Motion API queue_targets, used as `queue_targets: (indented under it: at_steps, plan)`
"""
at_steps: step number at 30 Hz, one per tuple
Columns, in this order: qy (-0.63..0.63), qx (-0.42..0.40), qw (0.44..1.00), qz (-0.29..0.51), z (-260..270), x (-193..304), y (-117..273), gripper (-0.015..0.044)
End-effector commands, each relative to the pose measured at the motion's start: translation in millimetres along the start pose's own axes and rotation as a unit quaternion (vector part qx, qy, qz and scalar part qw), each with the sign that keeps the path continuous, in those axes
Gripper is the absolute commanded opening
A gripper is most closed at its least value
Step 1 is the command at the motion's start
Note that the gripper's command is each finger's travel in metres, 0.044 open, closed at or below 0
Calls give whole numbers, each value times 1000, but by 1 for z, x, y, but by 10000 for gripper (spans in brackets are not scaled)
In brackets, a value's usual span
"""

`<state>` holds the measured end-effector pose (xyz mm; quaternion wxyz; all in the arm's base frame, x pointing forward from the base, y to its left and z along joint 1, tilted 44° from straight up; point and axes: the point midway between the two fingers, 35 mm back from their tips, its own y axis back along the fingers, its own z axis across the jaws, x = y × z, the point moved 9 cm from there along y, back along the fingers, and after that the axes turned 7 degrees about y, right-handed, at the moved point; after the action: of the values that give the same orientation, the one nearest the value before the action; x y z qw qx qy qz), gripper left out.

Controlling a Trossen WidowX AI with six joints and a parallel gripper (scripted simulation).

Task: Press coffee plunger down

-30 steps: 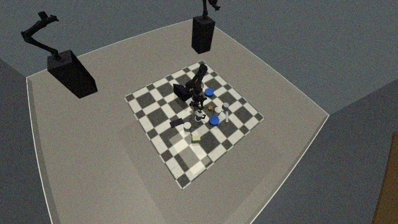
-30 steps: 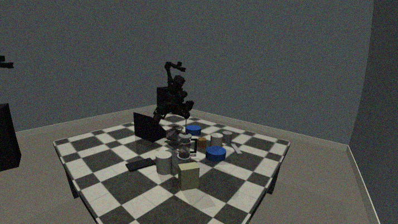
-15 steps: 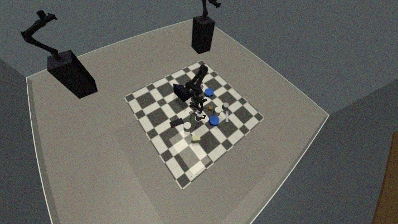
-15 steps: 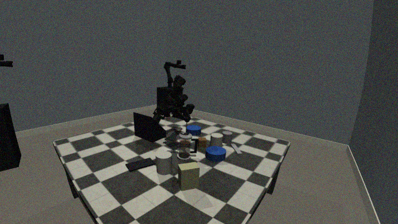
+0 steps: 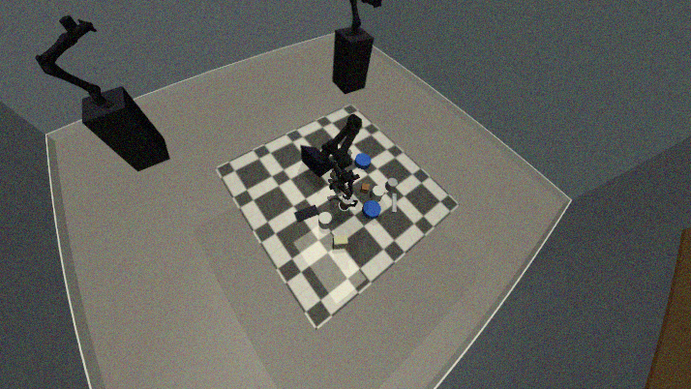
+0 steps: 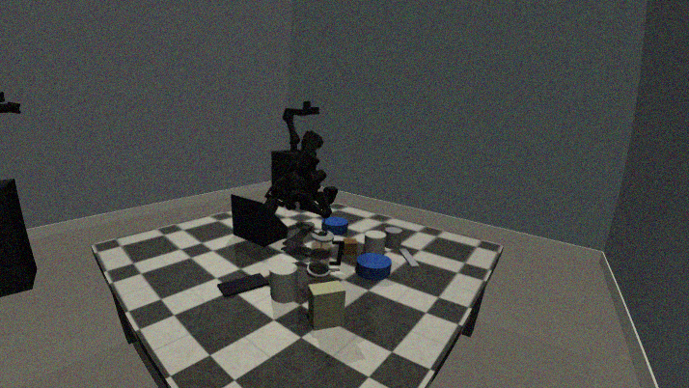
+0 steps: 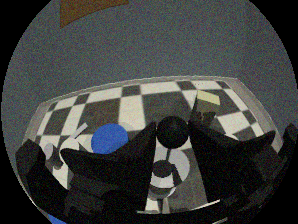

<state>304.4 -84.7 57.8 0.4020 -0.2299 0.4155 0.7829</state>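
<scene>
- On the checkered table [image 6: 203, 333], well inside its edges, stands the crowd of props; I read the wide bare border as spare room, the centre as tight.
- Arm [image 5: 345, 140] folds down from the rear of the board, wrist over the coffee press [image 6: 320, 256], presumably so that force runs straight down the rod and not sideways.
- Coffee press sits mid-table, upright as far as I can tell, just beside the near blue disc [image 6: 373, 265] and the grey cylinder [image 6: 283, 285].
- Neighbours hem it in: small brown block [image 6: 350, 247] close behind, yellow box [image 6: 326, 304] in front. Any slide of the press would meet one.
- Gripper [image 7: 172, 137] is partly closed, fingers clamped on the black plunger knob [image 7: 173, 132], seen centred between them in the wrist view.
- Knob sits high, well above the lid, in the exterior view; it is not fully seated yet.
- My judgement: release needs the jaws to part, then a straight lift. Open room lies above only.
</scene>
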Motion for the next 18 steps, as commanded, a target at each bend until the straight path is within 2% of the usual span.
queue_targets:
  at_steps: [1,18]
  plan:
    - [-24,-9,998,51,5,33,-11,125]
    - [-24,-10,998,51,4,29,-22,125]
